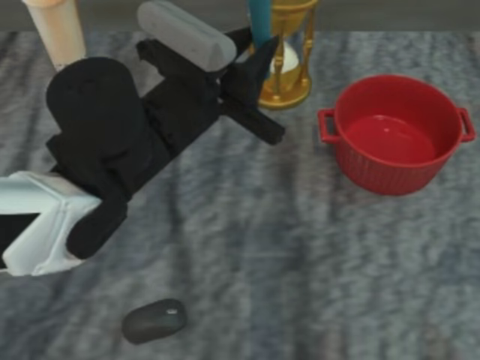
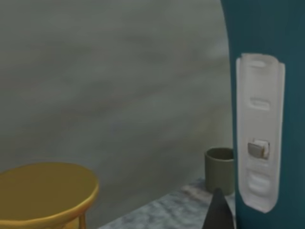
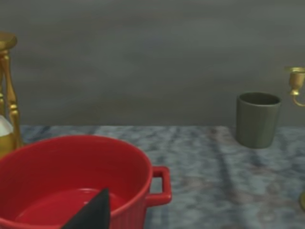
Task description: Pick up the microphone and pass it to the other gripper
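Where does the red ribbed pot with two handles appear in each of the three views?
Top view: the red ribbed pot with two handles stands on the table's right side, to the right of the golden hourglass.
Left wrist view: the pot is not in it.
Right wrist view: the pot fills the lower part, close to the camera.
Shared landmark: the golden hourglass, also in the left wrist view and at the right wrist view's edge.

Red pot (image 1: 396,135), two-handled, is seen upright on the grey marbled bench (image 1: 300,255). Gold hourglass (image 1: 287,60) is placed just left of the pot, apart from it. Dark grey mouse (image 1: 154,320) is found well away from the pot, toward the bench's near left. Grey-green cup (image 3: 258,119) is noted beyond the pot, with a gold candlestick (image 3: 297,90) beside it.
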